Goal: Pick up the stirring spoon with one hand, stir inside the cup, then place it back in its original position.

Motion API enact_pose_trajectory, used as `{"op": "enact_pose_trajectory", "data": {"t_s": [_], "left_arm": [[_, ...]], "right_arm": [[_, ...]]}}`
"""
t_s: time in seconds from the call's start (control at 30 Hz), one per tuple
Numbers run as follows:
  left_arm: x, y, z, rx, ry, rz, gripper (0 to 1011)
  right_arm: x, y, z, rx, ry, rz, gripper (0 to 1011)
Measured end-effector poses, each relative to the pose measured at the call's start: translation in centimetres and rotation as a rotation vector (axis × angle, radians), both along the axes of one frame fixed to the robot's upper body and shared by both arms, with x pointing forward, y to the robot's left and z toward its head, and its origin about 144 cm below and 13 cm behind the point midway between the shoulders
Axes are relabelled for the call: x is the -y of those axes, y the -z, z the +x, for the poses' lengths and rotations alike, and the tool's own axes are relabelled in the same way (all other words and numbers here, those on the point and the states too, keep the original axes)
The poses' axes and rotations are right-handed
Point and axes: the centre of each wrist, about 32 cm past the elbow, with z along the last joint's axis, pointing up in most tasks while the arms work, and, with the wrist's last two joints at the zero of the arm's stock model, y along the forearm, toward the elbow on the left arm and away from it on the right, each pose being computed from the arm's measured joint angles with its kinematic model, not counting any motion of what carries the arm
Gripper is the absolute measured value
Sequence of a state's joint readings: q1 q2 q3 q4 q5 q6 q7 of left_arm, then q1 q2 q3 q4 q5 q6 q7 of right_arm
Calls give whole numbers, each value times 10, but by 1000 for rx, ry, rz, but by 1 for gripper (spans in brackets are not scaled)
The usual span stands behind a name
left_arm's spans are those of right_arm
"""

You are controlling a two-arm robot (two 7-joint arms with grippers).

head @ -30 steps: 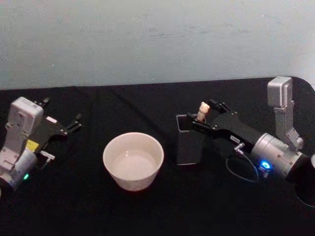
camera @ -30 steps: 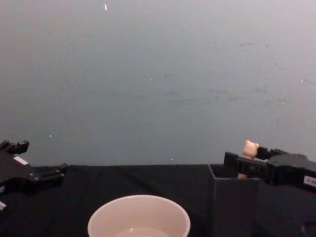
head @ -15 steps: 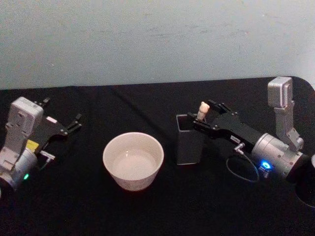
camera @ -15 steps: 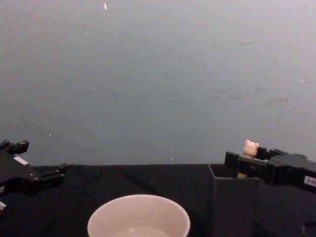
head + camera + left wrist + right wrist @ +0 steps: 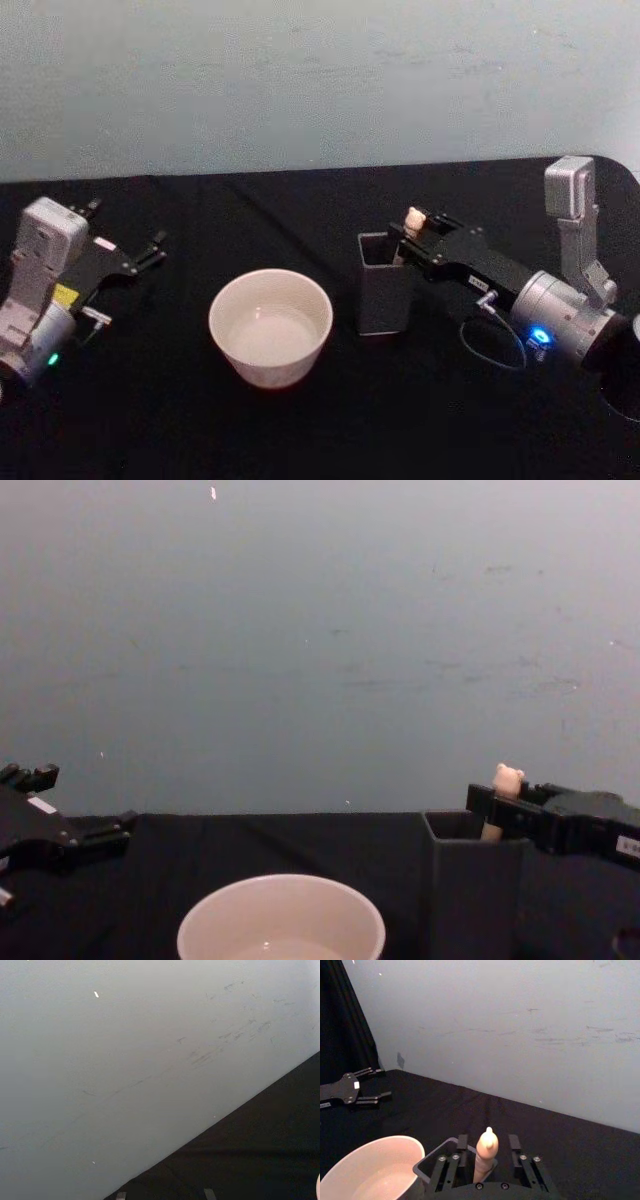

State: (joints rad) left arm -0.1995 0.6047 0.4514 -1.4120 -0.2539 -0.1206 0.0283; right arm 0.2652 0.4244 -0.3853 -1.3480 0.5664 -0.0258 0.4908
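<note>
The stirring spoon (image 5: 413,217) stands upright in the dark grey square holder (image 5: 385,285), its original position. Its beige bear-head handle (image 5: 508,778) sticks out above the rim, and its neck and bowl are hidden inside. My right gripper (image 5: 409,232) is closing at the holder's top. In the right wrist view its fingers (image 5: 462,1141) flank the handle (image 5: 486,1152) with a gap on each side. The cream cup (image 5: 270,325) sits left of the holder, holding some clear liquid. My left gripper (image 5: 128,222) is open and parked at the far left, away from the cup.
A black cloth (image 5: 300,430) covers the table and a pale wall (image 5: 300,80) rises behind it. A thin cable loop (image 5: 490,345) lies beside the right arm. The cup and the holder stand close together with a narrow gap between them.
My right gripper has partly closed at the holder's top. The spoon stays upright in the holder. The left arm has not moved.
</note>
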Motion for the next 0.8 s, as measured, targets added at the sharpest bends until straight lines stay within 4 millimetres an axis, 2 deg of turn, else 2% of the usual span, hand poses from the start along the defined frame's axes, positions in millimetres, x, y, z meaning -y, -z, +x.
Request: {"op": "enact_pose_trajectory", "data": {"t_s": [0.23, 0.37, 0.8], "left_arm": [[0, 0, 0, 0, 0, 0, 1001], [0, 0, 0, 0, 0, 0, 1001], [0, 0, 0, 0, 0, 0, 1001]], "right_arm": [[0, 0, 0, 0, 0, 1, 303], [0, 0, 0, 0, -1, 1, 216], [0, -1, 0, 4, -6, 1, 211]]}}
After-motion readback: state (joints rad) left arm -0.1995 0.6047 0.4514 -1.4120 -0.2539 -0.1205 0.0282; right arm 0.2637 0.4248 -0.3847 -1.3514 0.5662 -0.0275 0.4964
